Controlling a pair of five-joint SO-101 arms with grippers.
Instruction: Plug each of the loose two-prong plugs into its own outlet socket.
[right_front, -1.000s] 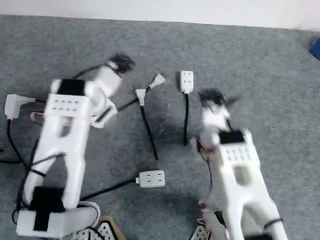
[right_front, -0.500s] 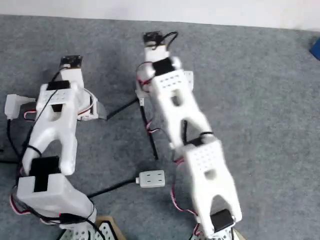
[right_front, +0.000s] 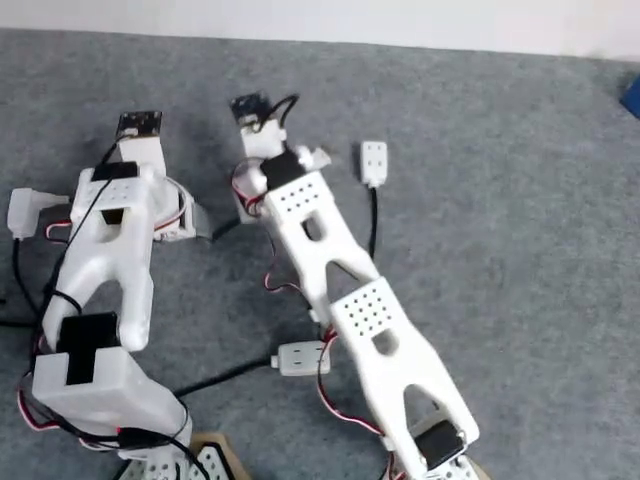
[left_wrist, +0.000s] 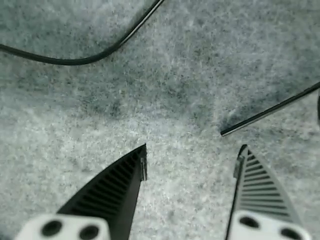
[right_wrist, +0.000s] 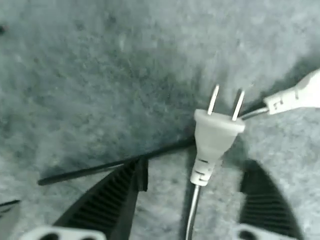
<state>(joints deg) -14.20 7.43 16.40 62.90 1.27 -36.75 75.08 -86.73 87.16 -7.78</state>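
A white two-prong plug (right_wrist: 216, 134) lies on the grey carpet with its prongs pointing away from my right gripper (right_wrist: 196, 169). That gripper is open, and its fingers straddle the plug's cord end without touching it. A second white plug (right_wrist: 296, 95) lies just beyond; its tip (right_front: 318, 157) peeks out beside the right arm (right_front: 300, 205). One white outlet socket (right_front: 373, 160) lies at the back middle, another (right_front: 300, 357) near the front. My left gripper (left_wrist: 192, 152) is open over bare carpet, close to a black cable's end (left_wrist: 270, 112).
A white angled plug block (right_front: 27, 210) lies at the far left with black cables trailing from it. Another black cable (left_wrist: 75, 60) curves across the carpet ahead of the left gripper. The right arm stretches diagonally over the middle, covering cords. Open carpet lies to the right.
The right arm has swung from the right side across to the plugs at the back middle and kept drifting left. The left arm drew back to the left, then held still.
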